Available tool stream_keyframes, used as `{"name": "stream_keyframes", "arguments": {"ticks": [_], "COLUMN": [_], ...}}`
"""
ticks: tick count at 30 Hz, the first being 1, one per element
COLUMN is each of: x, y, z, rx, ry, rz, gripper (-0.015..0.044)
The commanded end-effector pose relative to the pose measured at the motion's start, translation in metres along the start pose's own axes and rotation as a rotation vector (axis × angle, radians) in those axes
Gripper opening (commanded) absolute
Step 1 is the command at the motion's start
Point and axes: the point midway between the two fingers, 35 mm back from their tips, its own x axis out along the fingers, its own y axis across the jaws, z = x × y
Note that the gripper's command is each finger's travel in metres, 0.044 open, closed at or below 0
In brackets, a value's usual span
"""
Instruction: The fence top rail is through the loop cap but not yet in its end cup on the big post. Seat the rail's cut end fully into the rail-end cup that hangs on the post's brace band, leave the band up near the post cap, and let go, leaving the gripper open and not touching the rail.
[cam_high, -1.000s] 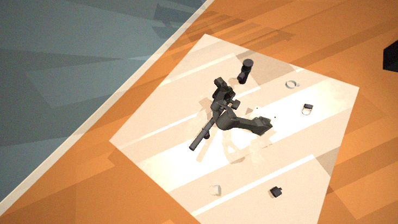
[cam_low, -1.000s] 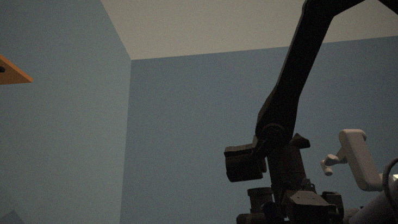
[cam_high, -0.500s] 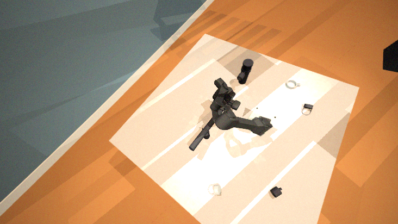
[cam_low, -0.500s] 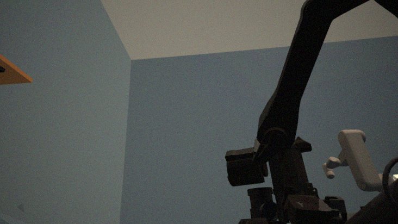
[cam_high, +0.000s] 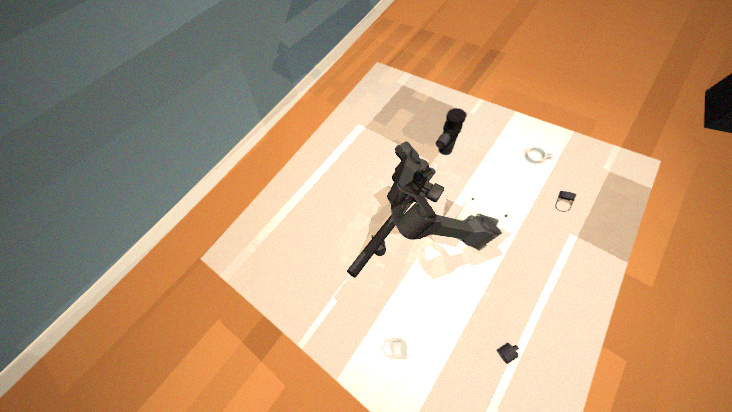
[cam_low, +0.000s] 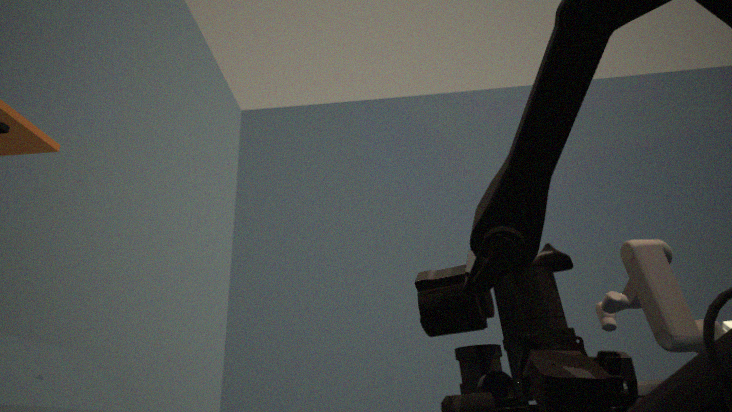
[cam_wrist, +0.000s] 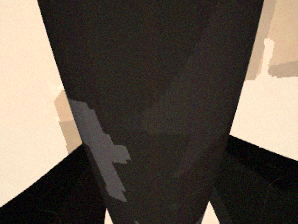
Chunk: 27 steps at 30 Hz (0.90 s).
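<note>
The dark fence rail (cam_high: 362, 262) (cam_wrist: 150, 70) slants up-right under the arm; its near end lies beyond the loop cap (cam_high: 379, 248). Its cut end is hidden by the arm in the top view. The gripper (cam_wrist: 156, 180) is shut on the rail, one black finger on each side in the wrist view; its fingertips are hidden in the top view. The big post (cam_high: 454, 122) stands beyond the arm. The rail-end cup (cam_high: 443, 140) hangs on its near side, and no rail shows in it. The band's exact height is too dark to tell.
On the pale mat (cam_high: 266, 255) are a ring clamp (cam_high: 527, 155), a dark-ended loop (cam_high: 566, 195), a pale looped piece (cam_high: 401, 349) and a small dark fitting (cam_high: 508, 353). The arm (cam_high: 415, 222) (cam_low: 553, 112) reaches over the rail. A black block (cam_high: 719, 104) is at the right edge.
</note>
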Motion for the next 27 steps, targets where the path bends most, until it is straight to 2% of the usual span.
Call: {"name": "stream_keyframes", "arguments": {"ticks": [1,12,27], "x": [-0.019,-0.078,-0.073], "y": [-0.006,-0.005,-0.004], "z": [-0.006,-0.022,-0.020], "rx": [-0.013,-0.013,-0.010], "ry": [0.066,0.288,0.268], "rz": [-0.019,-0.014,-0.010], "gripper": [0.0000,0.0000,0.0000]}}
